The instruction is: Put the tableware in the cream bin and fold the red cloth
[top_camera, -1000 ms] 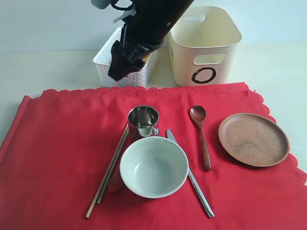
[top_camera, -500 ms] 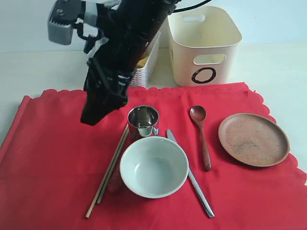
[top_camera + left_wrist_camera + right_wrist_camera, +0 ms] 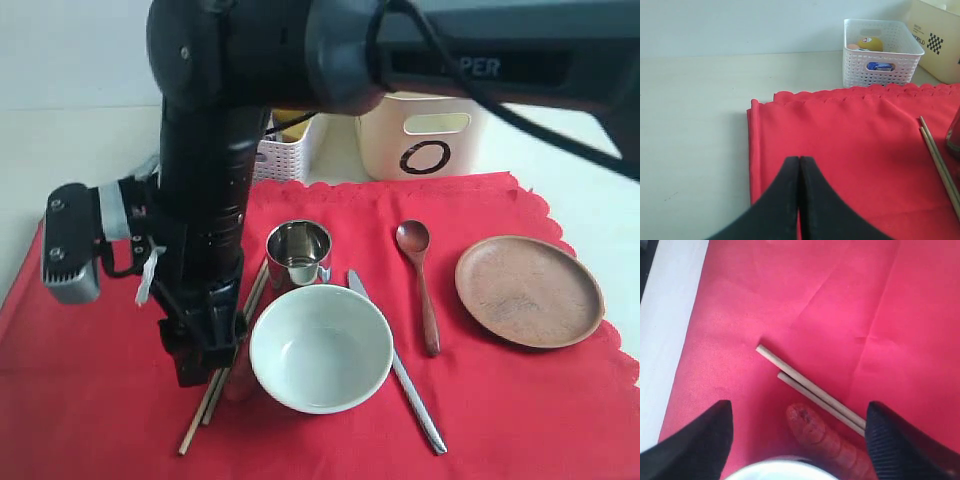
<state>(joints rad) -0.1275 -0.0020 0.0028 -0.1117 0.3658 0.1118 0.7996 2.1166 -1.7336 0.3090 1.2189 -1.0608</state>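
Observation:
The red cloth (image 3: 100, 380) lies spread on the table. On it are the pale bowl (image 3: 320, 347), the steel cup (image 3: 298, 252), the wooden spoon (image 3: 425, 300), the knife (image 3: 415, 395) and the brown plate (image 3: 528, 290). Two chopsticks (image 3: 205, 410) lie left of the bowl, partly under my right arm. My right gripper (image 3: 200, 365) hangs open low over them, with the chopsticks (image 3: 810, 387) and bowl rim (image 3: 780, 470) between its jaws. My left gripper (image 3: 799, 160) is shut and empty above the cloth's left edge (image 3: 755, 150). The cream bin (image 3: 430, 145) stands behind the cloth.
A white lattice basket (image 3: 285, 155) with food items stands left of the cream bin. A reddish sausage-like piece (image 3: 825, 440) lies on the cloth between the chopsticks and the bowl. The right arm's black bulk (image 3: 210, 150) crosses the back of the scene. Bare table (image 3: 690, 125) lies left of the cloth.
The right arm has swung from above the white basket forward and down to the cloth, ending beside the bowl over the chopsticks. The tableware has not moved.

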